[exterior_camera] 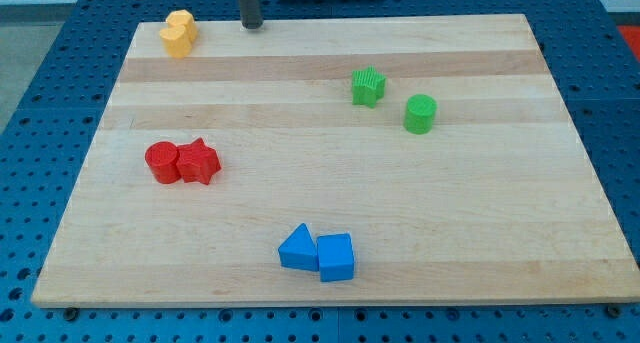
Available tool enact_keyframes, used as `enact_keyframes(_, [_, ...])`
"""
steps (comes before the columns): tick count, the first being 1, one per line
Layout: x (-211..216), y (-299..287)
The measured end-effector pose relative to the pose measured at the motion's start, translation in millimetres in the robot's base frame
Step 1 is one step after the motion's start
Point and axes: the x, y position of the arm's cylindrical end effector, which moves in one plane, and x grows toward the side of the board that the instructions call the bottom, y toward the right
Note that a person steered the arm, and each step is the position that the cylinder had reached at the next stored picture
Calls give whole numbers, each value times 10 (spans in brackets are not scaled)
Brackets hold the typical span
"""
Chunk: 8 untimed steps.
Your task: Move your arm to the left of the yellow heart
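the yellow heart (178,33) sits at the far left corner of the worktop (330,213), close to both the far edge and the left edge. my tip (251,26) stands at the far edge too, to the right of the heart and apart from it, touching no block. the tool is just a plain rod, so it has nothing to open and has hold of nothing. the step in hand looks like the approach, and i judge it not yet done, since the tip is on the wrong side of the heart. the next move calls for getting round to the heart's left, and a straight slide leftward would likely knock the yellow hexagon touching the heart's far side, so a path curving along the heart's near side seems safer; the strip of board left of the heart is narrow, so the stop must be careful. nothing else stands in the way: the red cylinder (161,162) and red star (199,162) touch each other at mid left, the green star (368,86) and green cylinder (421,114) lie well apart on the far right, and the blue triangle (297,249) and blue cube (336,257) touch near the front edge.
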Motion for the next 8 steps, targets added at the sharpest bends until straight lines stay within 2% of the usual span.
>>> enact_keyframes(2, [158,1])
enact_keyframes(5, [871,-219])
enact_keyframes(8, [937,-1644])
